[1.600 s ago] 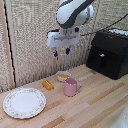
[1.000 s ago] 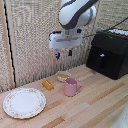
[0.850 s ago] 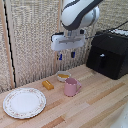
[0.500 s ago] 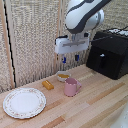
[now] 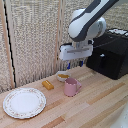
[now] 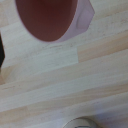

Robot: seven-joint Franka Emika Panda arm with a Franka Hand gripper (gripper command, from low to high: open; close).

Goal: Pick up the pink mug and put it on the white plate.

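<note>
— Closing in on the pink mug (image 5: 71, 87): we judge we're at the approach step, nothing grasped yet. It stands on the wooden table (image 5: 100, 102), just beside the small white bowl (image 5: 62, 76), well apart from the white platter (image 5: 24, 102) toward the exterior view's left.

— And our gripper (image 5: 75, 63)?

— It hangs above the mug, pointing down from the bent arm. The fingers are apart. Next we should descend and centre on the rim.
</note>
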